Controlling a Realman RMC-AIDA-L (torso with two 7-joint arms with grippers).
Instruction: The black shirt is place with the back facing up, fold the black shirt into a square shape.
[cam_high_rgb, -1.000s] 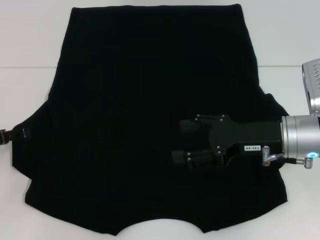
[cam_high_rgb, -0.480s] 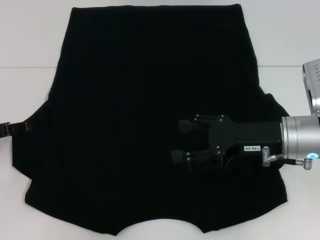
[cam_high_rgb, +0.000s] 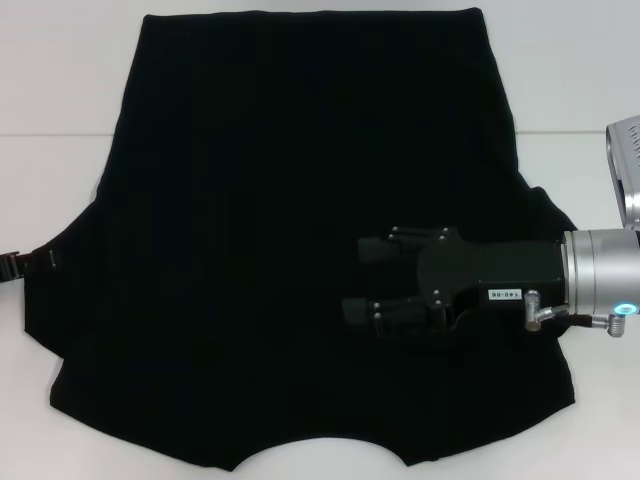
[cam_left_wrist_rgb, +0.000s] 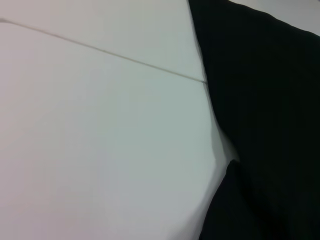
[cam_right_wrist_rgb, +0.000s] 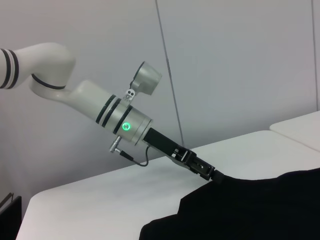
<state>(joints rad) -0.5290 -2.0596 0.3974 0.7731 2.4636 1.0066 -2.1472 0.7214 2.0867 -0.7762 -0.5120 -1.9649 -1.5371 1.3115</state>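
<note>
The black shirt (cam_high_rgb: 300, 200) lies spread flat on the white table (cam_high_rgb: 50, 80), with its hem at the far side and its collar cutout at the near edge. My right gripper (cam_high_rgb: 360, 282) reaches in from the right over the shirt's right half, its two fingers (cam_high_rgb: 375, 250) apart with nothing between them. At the far left, my left gripper (cam_high_rgb: 10, 266) meets the tip of the left sleeve. In the right wrist view the left gripper (cam_right_wrist_rgb: 209, 173) is at that sleeve tip, where the black shirt (cam_right_wrist_rgb: 250, 210) rises to a small peak. The left wrist view shows only the black shirt (cam_left_wrist_rgb: 270, 125) by the bare table.
The white table (cam_left_wrist_rgb: 100, 125) has a thin seam line (cam_high_rgb: 50, 134) running across it behind the sleeves. A silver joint of the right arm (cam_high_rgb: 625, 170) sits at the right edge. Bare tabletop lies to the left and right of the shirt.
The left gripper moved slightly away from me, then came partly back. The right gripper has stayed where it was.
</note>
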